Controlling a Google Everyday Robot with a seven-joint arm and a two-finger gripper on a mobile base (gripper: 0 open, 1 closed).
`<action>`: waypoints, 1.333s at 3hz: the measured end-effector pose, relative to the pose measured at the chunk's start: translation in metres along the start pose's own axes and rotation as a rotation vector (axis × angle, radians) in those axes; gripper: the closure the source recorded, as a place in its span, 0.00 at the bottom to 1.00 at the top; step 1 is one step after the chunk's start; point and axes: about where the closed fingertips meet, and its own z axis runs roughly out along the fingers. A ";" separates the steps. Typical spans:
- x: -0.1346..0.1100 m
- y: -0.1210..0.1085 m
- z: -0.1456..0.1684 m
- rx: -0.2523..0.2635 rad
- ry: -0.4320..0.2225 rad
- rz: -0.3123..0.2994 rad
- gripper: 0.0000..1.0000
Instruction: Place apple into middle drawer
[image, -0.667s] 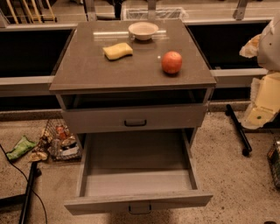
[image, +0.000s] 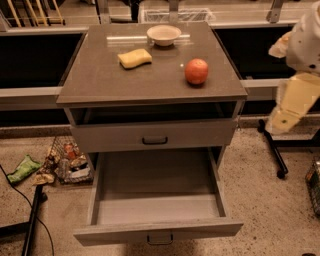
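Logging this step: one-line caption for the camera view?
Apple on cabinet top near sponge and bowl; middle drawer open below; gripper at right edge.

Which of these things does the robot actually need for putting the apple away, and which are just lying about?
Needed: apple on the cabinet top; open middle drawer; claw, off to the cabinet's right.
Lying about: yellow sponge; bowl; shut upper drawer; wire basket of litter on the floor.

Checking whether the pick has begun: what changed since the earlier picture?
The tool, at the right edge beside the cabinet, seems to have edged slightly toward it. Nothing was taken or released. The apple on top and the open middle drawer stayed put.
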 end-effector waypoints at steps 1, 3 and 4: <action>-0.025 -0.044 0.018 0.024 -0.047 -0.012 0.00; -0.070 -0.135 0.069 0.048 -0.158 0.038 0.00; -0.088 -0.159 0.099 0.019 -0.224 0.081 0.00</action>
